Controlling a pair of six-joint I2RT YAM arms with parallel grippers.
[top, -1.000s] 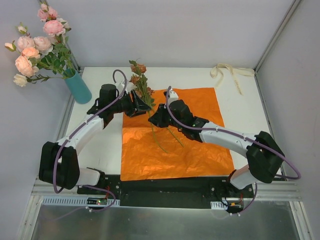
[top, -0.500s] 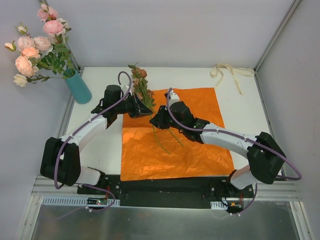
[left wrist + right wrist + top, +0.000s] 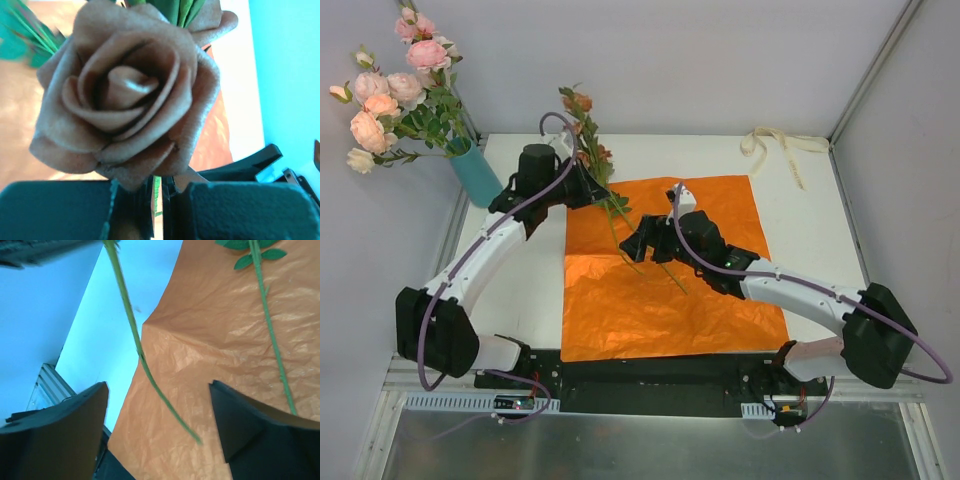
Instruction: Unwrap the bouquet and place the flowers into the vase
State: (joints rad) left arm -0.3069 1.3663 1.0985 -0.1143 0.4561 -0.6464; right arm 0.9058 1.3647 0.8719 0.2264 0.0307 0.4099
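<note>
My left arm (image 3: 485, 245) reaches to the orange paper's (image 3: 710, 300) far-left corner, left jaws clamped on a brown rose's (image 3: 125, 95) stem. My right arm (image 3: 790, 290) lies across the paper, right jaws spread wide and empty. The vase (image 3: 478, 178) stands left of the paper, other flowers (image 3: 390, 95) in it.

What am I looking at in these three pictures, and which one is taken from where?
Two robot arms are bolted at the table's near edge. The wide picture comes from an overhead camera; the close-ups come from a camera on each wrist. The left gripper is shut on a spray of brown roses, held above the orange wrapping paper. The right gripper is open; the spray's stem dangles between its fingers. Another stem lies on the paper. A teal vase holds pink roses; a cream ribbon lies far right.
</note>
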